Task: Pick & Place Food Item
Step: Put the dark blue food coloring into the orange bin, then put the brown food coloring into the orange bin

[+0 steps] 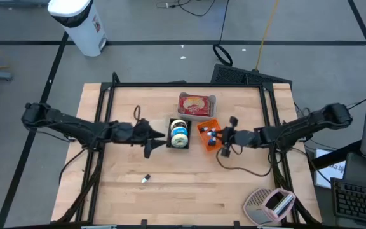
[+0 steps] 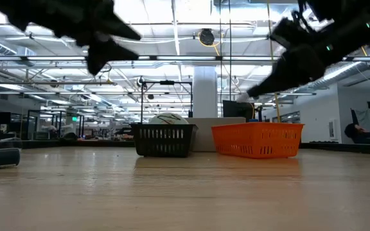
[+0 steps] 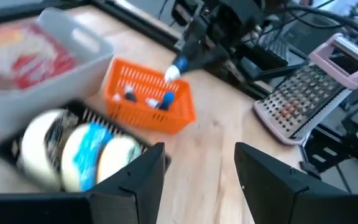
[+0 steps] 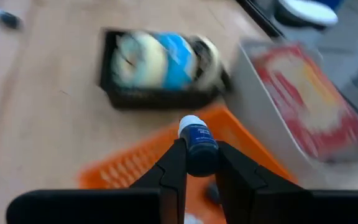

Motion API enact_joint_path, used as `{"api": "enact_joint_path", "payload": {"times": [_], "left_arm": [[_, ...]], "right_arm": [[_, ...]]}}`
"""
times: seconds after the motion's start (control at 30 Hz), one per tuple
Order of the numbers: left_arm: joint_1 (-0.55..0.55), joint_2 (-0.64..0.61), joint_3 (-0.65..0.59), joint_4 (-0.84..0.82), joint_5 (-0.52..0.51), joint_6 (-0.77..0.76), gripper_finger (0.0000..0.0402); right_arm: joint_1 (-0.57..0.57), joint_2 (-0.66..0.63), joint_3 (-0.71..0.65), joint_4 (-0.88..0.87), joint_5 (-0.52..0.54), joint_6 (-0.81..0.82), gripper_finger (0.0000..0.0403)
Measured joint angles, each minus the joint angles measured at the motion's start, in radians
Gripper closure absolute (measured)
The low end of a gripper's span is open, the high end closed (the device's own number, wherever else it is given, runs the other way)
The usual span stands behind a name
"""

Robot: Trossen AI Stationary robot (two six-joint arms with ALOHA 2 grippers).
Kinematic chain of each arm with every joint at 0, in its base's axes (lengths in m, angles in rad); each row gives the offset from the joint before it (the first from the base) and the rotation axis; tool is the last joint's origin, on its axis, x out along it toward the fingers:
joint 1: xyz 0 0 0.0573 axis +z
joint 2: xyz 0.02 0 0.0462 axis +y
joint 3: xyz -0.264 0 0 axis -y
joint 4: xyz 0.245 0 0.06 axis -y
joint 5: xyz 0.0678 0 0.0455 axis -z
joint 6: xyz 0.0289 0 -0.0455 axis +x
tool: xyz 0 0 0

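Note:
My right gripper (image 1: 221, 136) reaches in from the table's right and hangs over the orange basket (image 1: 206, 135), shut on a small dark blue bottle with a white cap (image 4: 197, 144). Other small bottles lie in that basket (image 3: 148, 99). My left gripper (image 3: 197, 168) stands open with nothing between its fingers, just left of the black basket (image 1: 179, 133). That basket holds round white and blue packs (image 3: 86, 152). A grey tray with a red food pack (image 1: 196, 105) stands behind both baskets. My right gripper pinches the little bottle's blue body (image 4: 201, 155) between its two fingers. The bottle lies along the fingers, its white cap (image 4: 190, 124) sticking out past their tips. The fingers slant down from the table's right side. The bottle hangs clear above the orange basket (image 3: 178, 67).
A small dark item (image 1: 145, 179) lies loose on the near part of the table, left of centre. A pink and grey grater-like thing (image 1: 270, 205) sits at the near right corner. A black frame runs along the table's far and side edges (image 1: 183, 84).

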Motion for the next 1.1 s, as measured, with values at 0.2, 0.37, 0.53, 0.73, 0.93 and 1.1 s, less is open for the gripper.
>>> {"api": "enact_joint_path", "payload": {"times": [0.2, 0.37, 0.53, 0.73, 0.93, 1.1], "left_arm": [[-0.056, -0.025, -0.15, 0.073, -0.047, -0.21, 0.0206], [-0.062, -0.003, -0.189, 0.052, -0.038, -0.38, 0.0206], [-0.064, -0.004, -0.187, 0.11, 0.074, -0.305, 0.0206], [-0.157, -0.004, -0.14, 0.092, 0.145, -0.245, 0.0206], [-0.367, 0.038, 0.035, -0.24, -0.008, -0.279, 0.0206], [-0.496, 0.204, 0.187, -0.49, -0.096, -0.422, 0.0206]], "right_arm": [[-0.075, -0.059, -0.105, 0.038, -0.06, 0.028, 0.0346], [-0.088, -0.059, -0.132, 0.114, -0.112, 0.027, 0.0301], [-0.088, -0.059, -0.132, 0.129, -0.108, 0.027, 0.023], [-0.081, -0.059, -0.132, 0.173, -0.108, 0.026, 0.0162], [-0.068, -0.059, -0.132, 0.174, -0.109, -0.003, 0.0143], [-0.066, -0.059, -0.132, 0.178, -0.109, -0.029, 0.0146]]}}
